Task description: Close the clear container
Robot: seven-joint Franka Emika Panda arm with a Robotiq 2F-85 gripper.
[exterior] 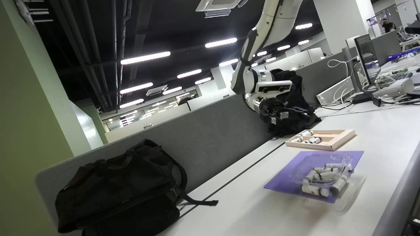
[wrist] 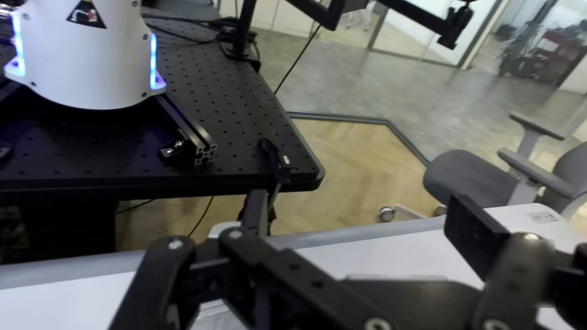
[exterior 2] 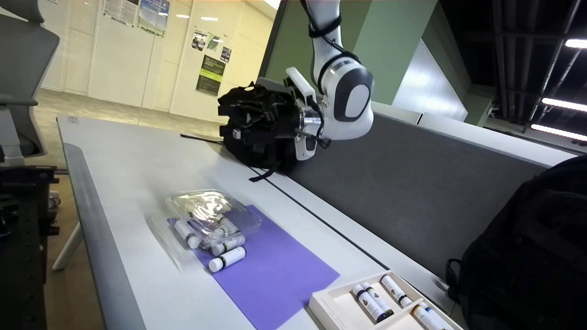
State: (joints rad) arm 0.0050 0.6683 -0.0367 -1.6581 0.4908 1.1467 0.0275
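Observation:
The clear container [exterior: 300, 172] stands on the desk, partly over the purple mat. It also shows in an exterior view [exterior 2: 206, 204]. Its shiny clear lid sits tilted and seems offset from the base; whether any edge is seated I cannot tell. Several whitish cylinders [exterior: 314, 190] lie in and under the clear plastic. My gripper [exterior 2: 229, 121] is raised above the desk, well apart from the container, near a black backpack. In the wrist view the gripper [wrist: 364, 224] has its fingers wide apart with nothing between them. A bit of clear plastic shows at the bottom left there.
A pale wooden tray [exterior: 341, 139] with several cylinders lies beside the purple mat [exterior 2: 284, 284]. A grey partition [exterior: 213, 141] runs along the desk. Black backpacks [exterior: 121, 193] lean on it, including a backpack [exterior 2: 527, 247] near the tray. A monitor [exterior: 366, 59] and cables stand farther along.

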